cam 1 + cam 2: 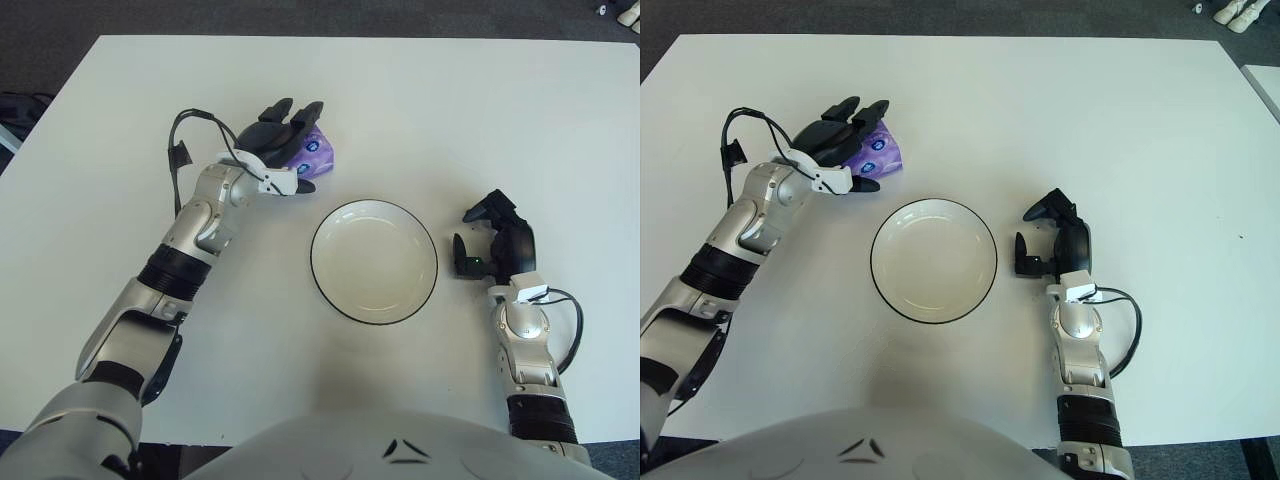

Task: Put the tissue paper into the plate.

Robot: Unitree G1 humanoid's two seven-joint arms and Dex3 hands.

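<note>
At the near edge, approx. 6 o'clock, the robot's grey torso is seen, w/ both arms extended out over the white tabletop (520,110).

Right hand (492,240) is seen at approx. 3 o'clock of the plate (374,261), near its rim but apart from it. Its dark fingers are loosely curled and spread; nothing is held. A black cable is looped beside the right forearm. Whether the hand touches the tabletop cannot be told.

The plate, white w/ a thin dark rim, is placed near the tabletop's centre, between the two hands. Nothing is seen inside it.

Farther out, at approx. 10–11 o'clock of the plate, the left hand (280,145) is positioned over the tissue paper (314,154), a small purple packet w/ pale markings. Dark fingers (301,122) are stretched forward across the top of the packet, fanned out rather than closed round it; a firm grip is not shown. The packet's right part is left exposed beyond the hand, on the side toward 3 o'clock. The packet is seen on the tabletop, outside the plate and well short of its rim. A black cable is arched above the left wrist.

At the far right corner, approx. 1 o'clock, small pale objects are glimpsed on the dark floor (300,15); what they are cannot be told.
</note>
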